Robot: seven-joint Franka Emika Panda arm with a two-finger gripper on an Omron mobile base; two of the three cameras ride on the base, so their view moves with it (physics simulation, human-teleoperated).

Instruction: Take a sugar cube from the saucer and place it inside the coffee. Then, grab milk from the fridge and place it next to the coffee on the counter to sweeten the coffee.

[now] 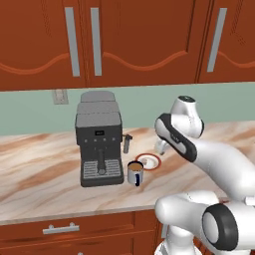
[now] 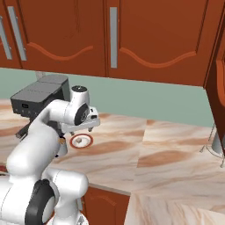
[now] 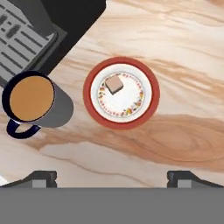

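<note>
- We see our gripper [image 3: 112, 177] hanging above the counter [image 1: 45, 169], its fingers spread wide and holding nothing.
- The sugar cube [image 3: 114, 84] lies on the saucer [image 3: 121, 123], off-centre.
- The coffee [image 3: 31, 99] stands just beside the saucer, by the espresso machine [image 1: 98, 144], near the counter's front edge.

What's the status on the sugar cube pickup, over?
Gripper open, above the saucer. Sugar cube on the saucer, not yet grasped. Coffee beside it, by the espresso machine. Nothing in the way.
</note>
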